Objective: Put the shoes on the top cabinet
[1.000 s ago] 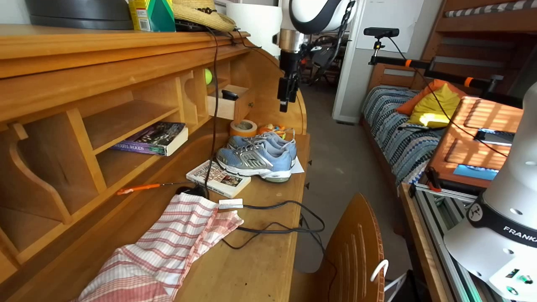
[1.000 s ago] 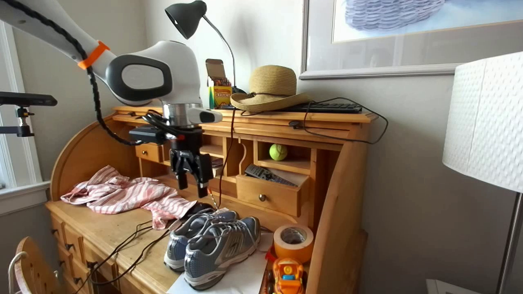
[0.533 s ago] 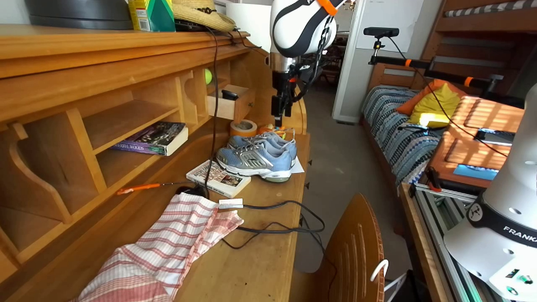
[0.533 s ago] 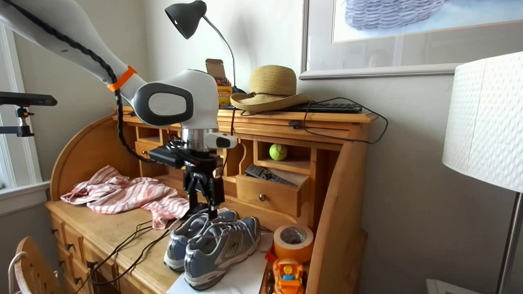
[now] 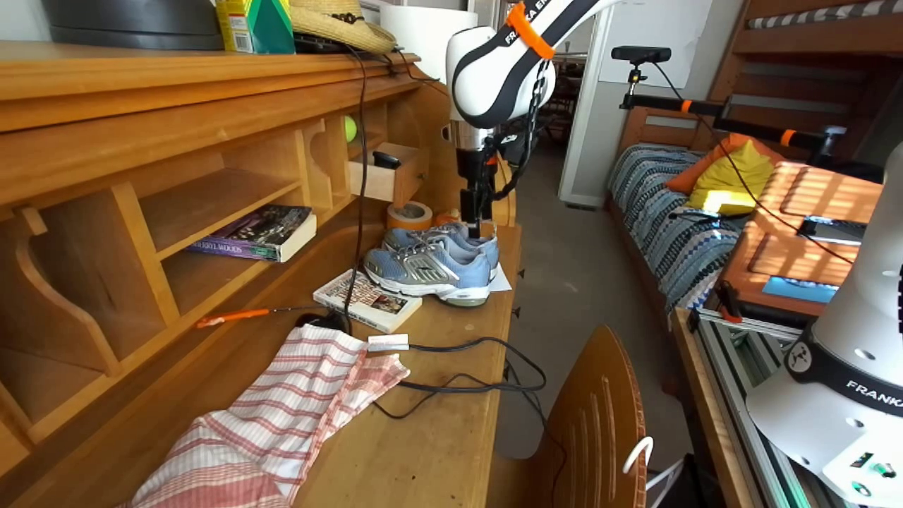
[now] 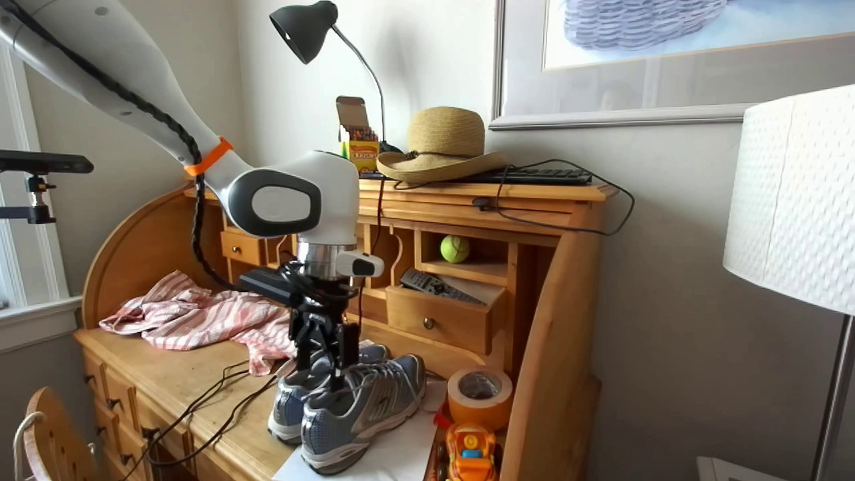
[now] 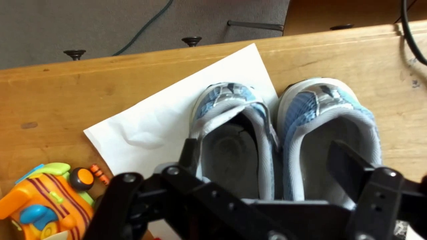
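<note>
Counting two running sneakers [image 5: 432,270], side by side on one roll-top desk [image 6: 170,373], partly atop one paper sheet [image 7: 163,120]. Seeing one Robotiq gripper [image 7: 263,145], with two fingers [image 7: 345,165] parted, low over both; can't tell if touching. Plus one tape roll [image 6: 478,409], one tennis ball [image 6: 455,248], one toy car [image 6: 470,454], two paperbacks [image 5: 370,300].

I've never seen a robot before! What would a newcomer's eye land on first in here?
Most likely the big white robot arm, stretched over the wooden desk, its black claw hanging open over a pair of grey-blue sneakers on the desktop. After that, perhaps the straw hat up on top of the desk beside a yellow box of crayons, and the bright orange toy beside the roll of tape.
</note>
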Controlling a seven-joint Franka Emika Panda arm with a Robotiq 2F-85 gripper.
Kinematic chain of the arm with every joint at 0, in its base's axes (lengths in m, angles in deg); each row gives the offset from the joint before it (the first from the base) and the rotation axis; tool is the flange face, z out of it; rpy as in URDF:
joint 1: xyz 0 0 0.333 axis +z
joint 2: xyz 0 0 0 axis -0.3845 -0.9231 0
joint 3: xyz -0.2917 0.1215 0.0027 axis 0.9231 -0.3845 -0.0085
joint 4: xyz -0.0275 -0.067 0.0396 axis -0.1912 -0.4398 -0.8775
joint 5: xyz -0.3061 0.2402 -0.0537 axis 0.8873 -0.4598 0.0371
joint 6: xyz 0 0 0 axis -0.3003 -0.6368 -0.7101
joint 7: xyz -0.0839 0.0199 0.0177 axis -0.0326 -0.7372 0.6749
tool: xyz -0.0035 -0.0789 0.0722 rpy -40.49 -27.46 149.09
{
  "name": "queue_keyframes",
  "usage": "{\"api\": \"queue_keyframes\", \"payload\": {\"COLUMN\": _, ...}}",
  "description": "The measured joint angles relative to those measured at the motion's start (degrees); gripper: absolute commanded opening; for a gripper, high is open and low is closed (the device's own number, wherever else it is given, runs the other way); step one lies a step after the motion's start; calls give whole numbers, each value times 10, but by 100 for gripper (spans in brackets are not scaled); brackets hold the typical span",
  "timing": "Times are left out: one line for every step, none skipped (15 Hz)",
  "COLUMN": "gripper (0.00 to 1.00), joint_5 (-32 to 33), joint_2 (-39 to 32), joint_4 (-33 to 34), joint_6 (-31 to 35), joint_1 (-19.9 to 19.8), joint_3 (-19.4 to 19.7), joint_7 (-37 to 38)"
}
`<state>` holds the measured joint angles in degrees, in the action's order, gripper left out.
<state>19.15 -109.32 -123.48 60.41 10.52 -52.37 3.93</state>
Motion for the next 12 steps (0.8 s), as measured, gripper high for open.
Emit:
{"api": "queue_keyframes", "payload": {"gripper": 100, "joint_5": 4, "joint_2": -6, "joint_4": 1, "joint_6": 0, "joint_1": 1, "joint_3": -3, "joint_7": 0}}
{"api": "queue_keyframes", "payload": {"gripper": 100, "joint_5": 7, "joint_2": -12, "joint_4": 2, "joint_6": 0, "joint_1": 2, "joint_3": -4, "joint_7": 0}}
{"api": "queue_keyframes", "payload": {"gripper": 100, "joint_5": 9, "joint_2": -18, "joint_4": 5, "joint_6": 0, "joint_1": 2, "joint_3": -6, "joint_7": 0}}
{"api": "queue_keyframes", "payload": {"gripper": 100, "joint_5": 10, "joint_2": -25, "joint_4": 8, "joint_6": 0, "joint_1": 2, "joint_3": -7, "joint_7": 0}}
{"api": "queue_keyframes", "payload": {"gripper": 100, "joint_5": 11, "joint_2": -30, "joint_4": 11, "joint_6": 0, "joint_1": 2, "joint_3": -9, "joint_7": 0}}
{"api": "queue_keyframes", "payload": {"gripper": 99, "joint_5": 12, "joint_2": -35, "joint_4": 13, "joint_6": 0, "joint_1": 3, "joint_3": -10, "joint_7": 1}}
{"api": "queue_keyframes", "payload": {"gripper": 98, "joint_5": 15, "joint_2": -40, "joint_4": 16, "joint_6": 0, "joint_1": 4, "joint_3": -11, "joint_7": 2}}
{"api": "queue_keyframes", "payload": {"gripper": 97, "joint_5": 21, "joint_2": -44, "joint_4": 20, "joint_6": 1, "joint_1": 5, "joint_3": -12, "joint_7": 3}}
{"api": "queue_keyframes", "payload": {"gripper": 80, "joint_5": 28, "joint_2": -49, "joint_4": 24, "joint_6": 1, "joint_1": 8, "joint_3": -12, "joint_7": 5}}
{"api": "queue_keyframes", "payload": {"gripper": 71, "joint_5": 34, "joint_2": -54, "joint_4": 28, "joint_6": 1, "joint_1": 10, "joint_3": -12, "joint_7": 7}}
{"api": "queue_keyframes", "payload": {"gripper": 65, "joint_5": 39, "joint_2": -58, "joint_4": 31, "joint_6": 1, "joint_1": 13, "joint_3": -13, "joint_7": 7}}
{"api": "queue_keyframes", "payload": {"gripper": 54, "joint_5": 44, "joint_2": -62, "joint_4": 35, "joint_6": 1, "joint_1": 15, "joint_3": -14, "joint_7": 9}}
